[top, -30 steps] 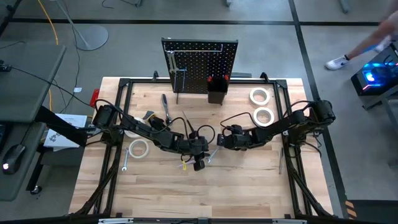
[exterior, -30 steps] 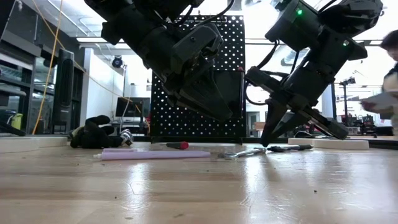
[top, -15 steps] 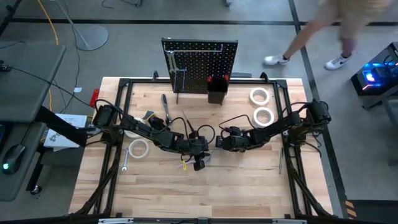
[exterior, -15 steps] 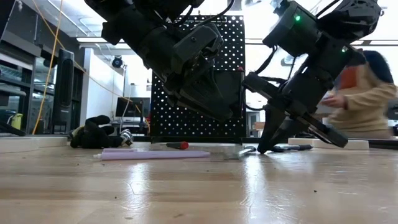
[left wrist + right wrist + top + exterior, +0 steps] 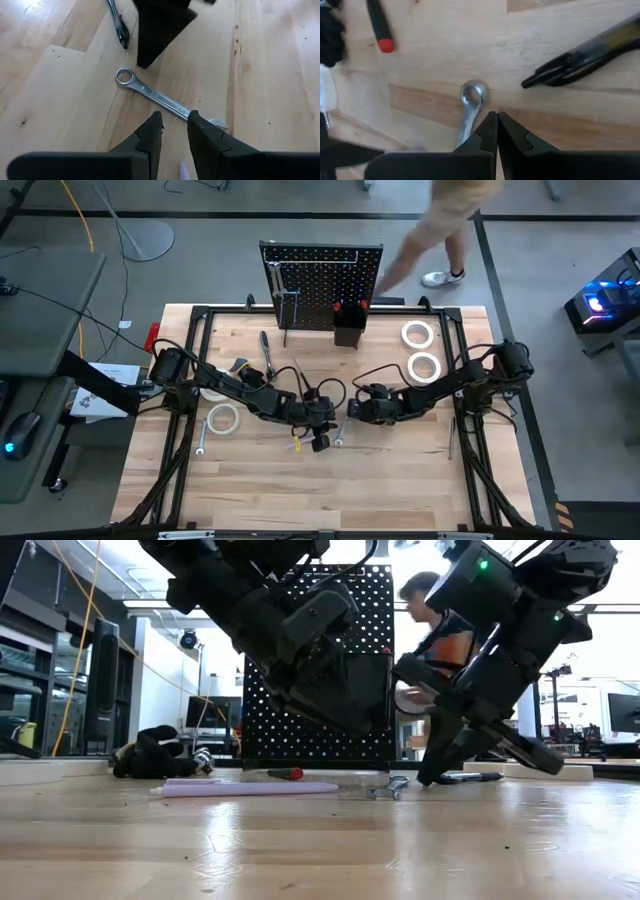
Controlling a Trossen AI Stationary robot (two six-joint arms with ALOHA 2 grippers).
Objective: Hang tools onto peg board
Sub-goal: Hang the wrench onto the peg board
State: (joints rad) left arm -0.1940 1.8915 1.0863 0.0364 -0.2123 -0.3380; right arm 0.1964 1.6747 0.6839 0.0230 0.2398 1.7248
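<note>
Silver wrench; black hole-dotted peg board; red-tipped screwdriver; white tape rolls; pale wood table.

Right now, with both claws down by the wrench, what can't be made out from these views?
- Wrench: part of it is hidden behind the left claw in the left wrist view.
- Whether the shut right claw touches the wrench: not visible in the right wrist view.
- Peg board hooks: too small in the high view, blocked by the arms in the low view.
</note>
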